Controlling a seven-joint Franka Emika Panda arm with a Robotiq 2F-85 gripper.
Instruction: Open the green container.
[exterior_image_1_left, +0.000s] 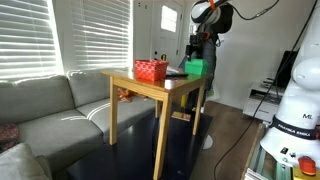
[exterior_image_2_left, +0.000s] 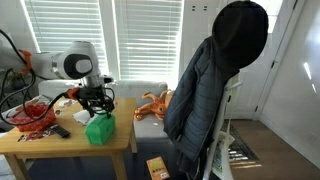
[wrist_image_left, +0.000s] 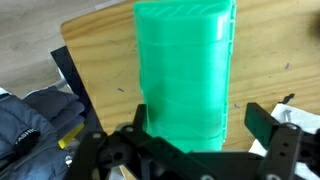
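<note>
While fingers gape, the arm hovers over the green container.

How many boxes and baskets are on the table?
2. The red basket sits toward one end of the table. The green box stands near the other end, just under the end effector. Something small could be hidden behind them.

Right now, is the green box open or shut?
Shut. The wrist view shows the green box covered by its ribbed lid, nothing inside showing. The open pincer is right over it.
</note>
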